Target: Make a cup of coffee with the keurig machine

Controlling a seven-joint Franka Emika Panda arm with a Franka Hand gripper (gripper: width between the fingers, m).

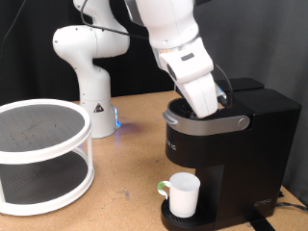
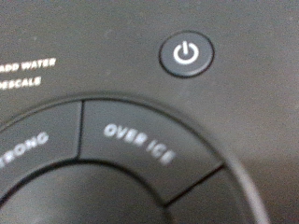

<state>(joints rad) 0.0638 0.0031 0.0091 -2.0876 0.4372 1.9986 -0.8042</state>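
Wooden surface (image 1: 125,178) carries the keurig (image 1: 226,144), cup (image 1: 183,194) at lower centre. Jaws press its top, fully shut; aim near the OVER ICE button.

The keurig (image 1: 226,135) under the gripper is black with a silver-grey rim and white button lettering (image 2: 138,145). The cup (image 1: 183,194) below is white with a green-tinted handle. The rack (image 1: 43,154) off to one side is white with dark speckled shelves.
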